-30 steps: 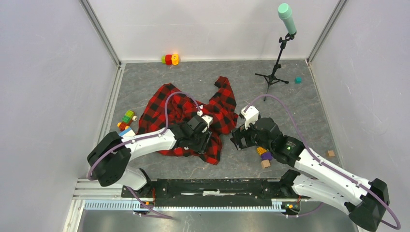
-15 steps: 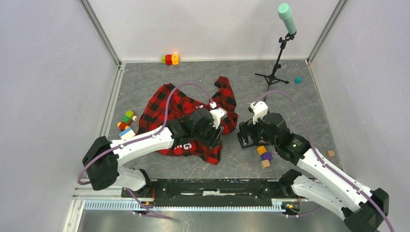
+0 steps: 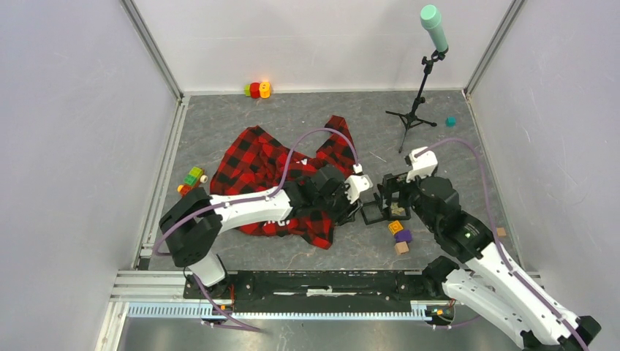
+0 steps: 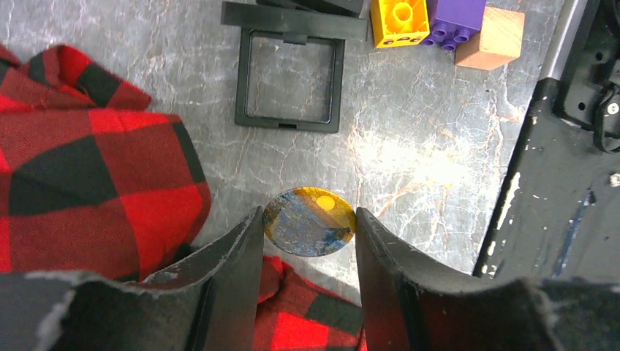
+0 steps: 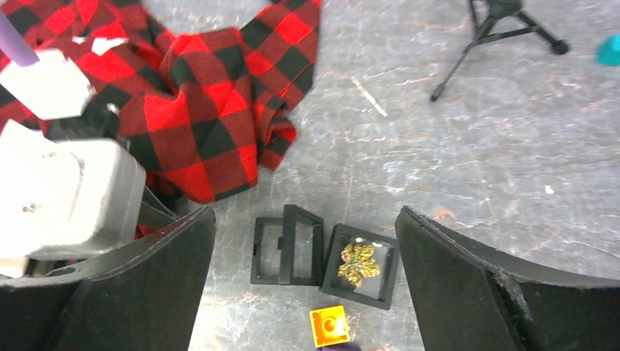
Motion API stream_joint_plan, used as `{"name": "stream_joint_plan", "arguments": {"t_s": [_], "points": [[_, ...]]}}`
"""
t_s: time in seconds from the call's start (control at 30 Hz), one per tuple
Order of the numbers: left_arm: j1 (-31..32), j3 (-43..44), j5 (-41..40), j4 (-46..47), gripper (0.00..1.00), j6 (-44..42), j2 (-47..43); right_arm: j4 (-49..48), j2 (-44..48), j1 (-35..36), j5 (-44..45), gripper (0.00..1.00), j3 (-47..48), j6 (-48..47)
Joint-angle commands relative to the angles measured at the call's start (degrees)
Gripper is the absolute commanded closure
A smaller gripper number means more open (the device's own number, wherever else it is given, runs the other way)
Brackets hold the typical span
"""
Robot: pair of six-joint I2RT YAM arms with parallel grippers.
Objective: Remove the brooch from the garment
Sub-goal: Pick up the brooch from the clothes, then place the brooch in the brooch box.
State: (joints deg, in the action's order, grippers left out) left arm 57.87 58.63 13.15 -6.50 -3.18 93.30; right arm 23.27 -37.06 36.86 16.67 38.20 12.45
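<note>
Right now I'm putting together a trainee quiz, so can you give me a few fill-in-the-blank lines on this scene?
1. The left gripper is ____ on the round brooch.
2. The right gripper hangs above the black case with its jaws wide ____.
3. The block nearest that case is ____.
4. The garment is checked in red and ____.

Missing words: shut; open; yellow; black.
</note>
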Motion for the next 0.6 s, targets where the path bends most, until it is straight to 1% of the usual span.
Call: {"name": "stream_joint_plan", "arguments": {"t_s": [0.0,0.13,0.2,0.37,0.57], "points": [[1.0,1.5,0.1,9.4,0.48,-7.4,2.0,-2.4,4.3,-0.2,7.1,0.02,0.2,0.3],[1.1,-1.5,0.7,17.3,0.48,-8.4,3.6,-2.7,5.8,-0.2,8.0,0.02,-0.4,0.6],[1.1,-1.9,0.8,19.6,0.48,-8.6,4.5,-3.1,6.8,-0.2,8.2,0.02,-0.6,0.7],[1.2,1.3,1.0,18.6,0.48,-8.6,7.7,-5.7,10.6,-0.2,7.7,0.02,-2.0,0.7],[1.3,2.8,1.4,19.0,0.48,-7.9,10.9,-5.1,10.8,-0.2,7.4,0.02,-1.7,0.3]]}}
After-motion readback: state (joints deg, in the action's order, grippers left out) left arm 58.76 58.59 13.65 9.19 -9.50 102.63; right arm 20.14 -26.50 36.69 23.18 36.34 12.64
